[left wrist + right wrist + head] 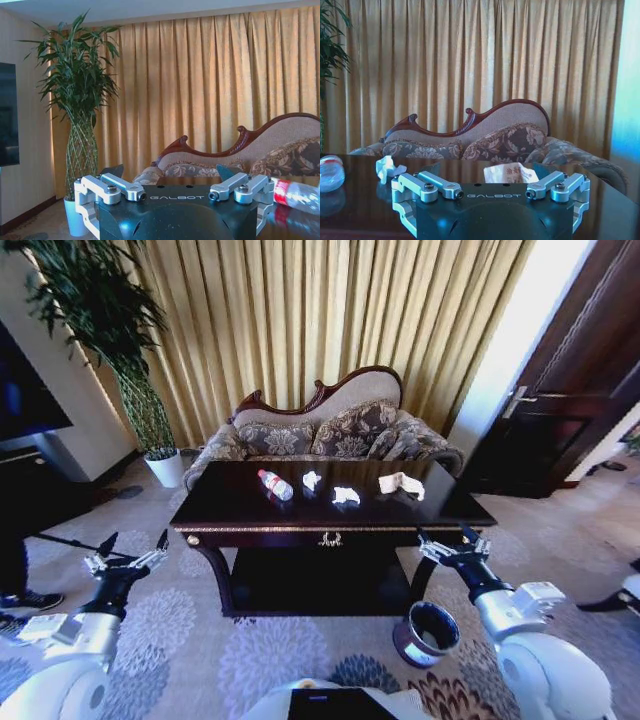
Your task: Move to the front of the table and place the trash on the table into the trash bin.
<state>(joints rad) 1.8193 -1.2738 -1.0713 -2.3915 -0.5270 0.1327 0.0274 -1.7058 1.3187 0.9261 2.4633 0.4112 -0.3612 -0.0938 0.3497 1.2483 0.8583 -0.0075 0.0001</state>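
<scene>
The dark glossy table point(240, 516) stands straight ahead in the head view. On its top lie a clear bottle point(275, 484) with a red cap and three crumpled white paper wads point(311, 480) point(345, 496) point(401, 484). The round dark trash bin point(428, 632) sits on the carpet by the table's front right leg. My left gripper point(134, 543) hangs open off the table's front left corner. My right gripper point(446, 536) hangs open at the front right corner, above the bin. The right wrist view shows the bottle point(330, 172) and two wads point(387, 167) point(510, 173) beyond the open gripper point(490, 175).
A carved-back patterned sofa point(320, 430) stands right behind the table, before gold curtains. A tall plant in a white pot point(166, 468) is at the back left, a dark door point(580, 390) at the right. Patterned carpet point(270, 650) lies in front of the table.
</scene>
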